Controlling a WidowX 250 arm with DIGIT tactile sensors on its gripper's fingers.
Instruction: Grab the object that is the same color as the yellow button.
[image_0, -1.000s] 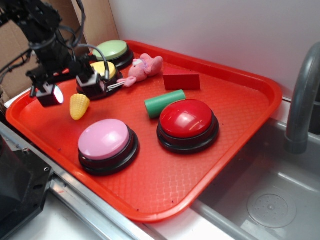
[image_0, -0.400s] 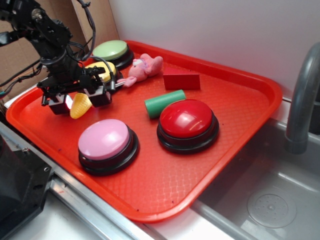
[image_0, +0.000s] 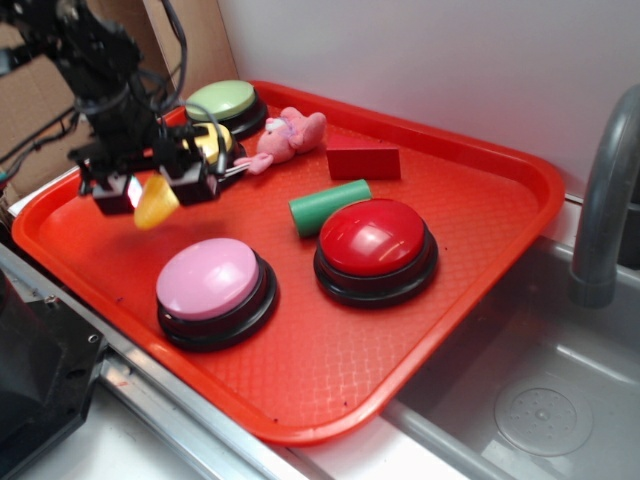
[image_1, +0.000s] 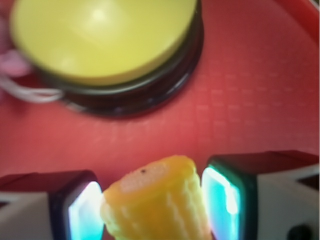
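The small yellow toy corn cob (image_0: 154, 203) is held between my gripper's (image_0: 152, 190) two pads, lifted a little above the red tray (image_0: 470, 200) at its left side. In the wrist view the corn cob (image_1: 157, 200) fills the gap between the glowing pads (image_1: 82, 215), both touching its sides. The yellow button (image_1: 100, 37) on its black base stands just beyond the gripper; in the exterior view the yellow button (image_0: 212, 140) is partly hidden behind the gripper.
A green button (image_0: 222, 100) stands at the tray's back left, a pink button (image_0: 212, 285) at the front, a red button (image_0: 375, 245) in the middle. A pink plush toy (image_0: 288, 135), a red block (image_0: 362, 160) and a green cylinder (image_0: 328, 205) lie between them. A sink with a grey tap (image_0: 605, 190) is on the right.
My gripper came down around the corn cob, shut on it and has lifted it slightly off the tray.
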